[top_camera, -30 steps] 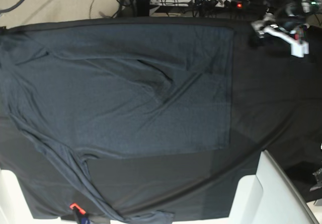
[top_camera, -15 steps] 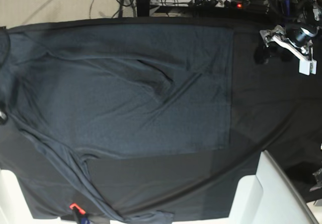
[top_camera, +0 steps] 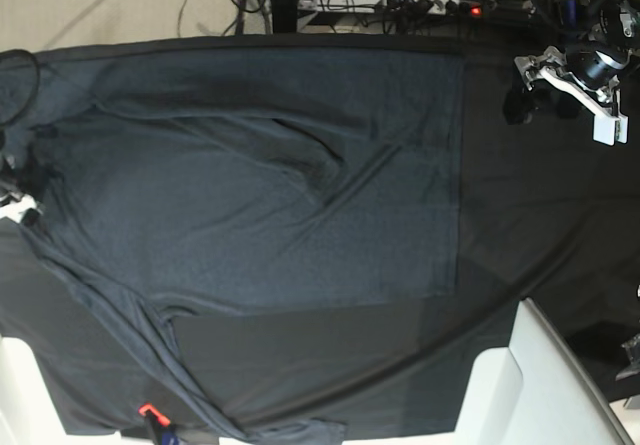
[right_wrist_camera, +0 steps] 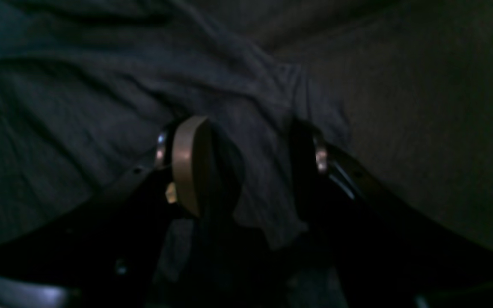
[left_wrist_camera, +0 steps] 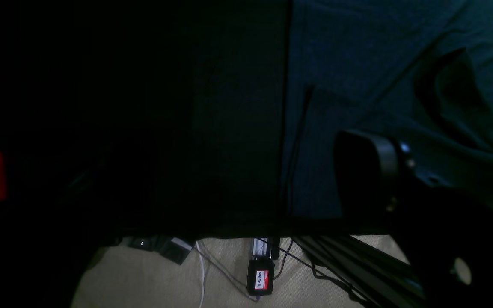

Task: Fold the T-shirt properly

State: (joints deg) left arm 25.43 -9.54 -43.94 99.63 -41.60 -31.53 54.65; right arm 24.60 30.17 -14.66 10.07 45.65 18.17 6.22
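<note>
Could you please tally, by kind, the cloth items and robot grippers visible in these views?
T-shirt: 1
Black table covering: 1
Grippers, left gripper and right gripper: 2
Total: 4

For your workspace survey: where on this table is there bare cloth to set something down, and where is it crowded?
Bare black cloth lies between the T-shirt hem and the left gripper, and in a strip below the shirt, above the white blocks. The far left is crowded: the right gripper straddles bunched shirt there.
</note>
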